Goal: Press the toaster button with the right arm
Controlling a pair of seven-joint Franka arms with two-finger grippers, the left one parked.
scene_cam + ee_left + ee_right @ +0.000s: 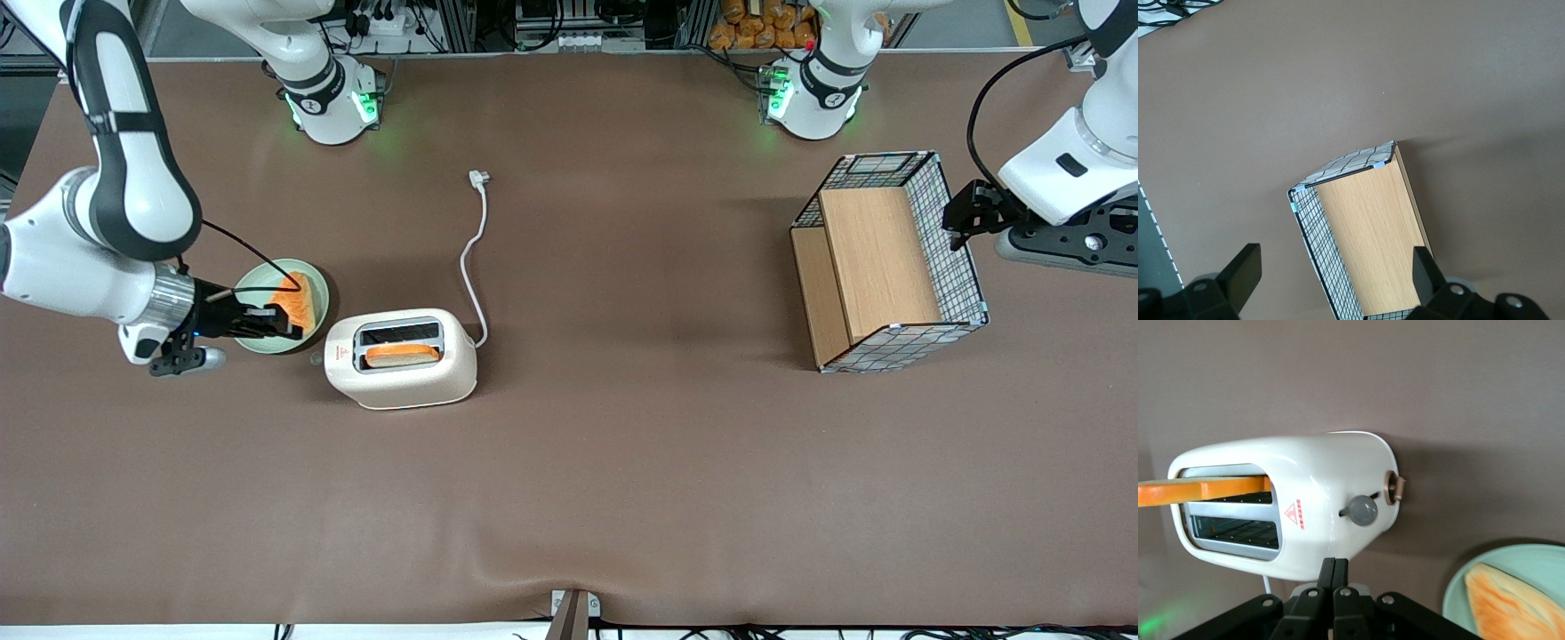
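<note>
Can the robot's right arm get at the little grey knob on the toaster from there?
Probably yes. The shut end effector hangs over the green plate beside the toaster, facing the toaster button on its short end, with nothing between them.

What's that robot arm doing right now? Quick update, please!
Black two-finger tool shut, poised beside the cream-white two-slot toaster. Small grey toaster button not yet touched. Nothing between; pale green plate with toast slice close by.

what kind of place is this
Likely a robot lab: arm bases bolted on a brown table, racks of cables, a toaster as prop. The end effector, shut, hangs over the plate beside it.
</note>
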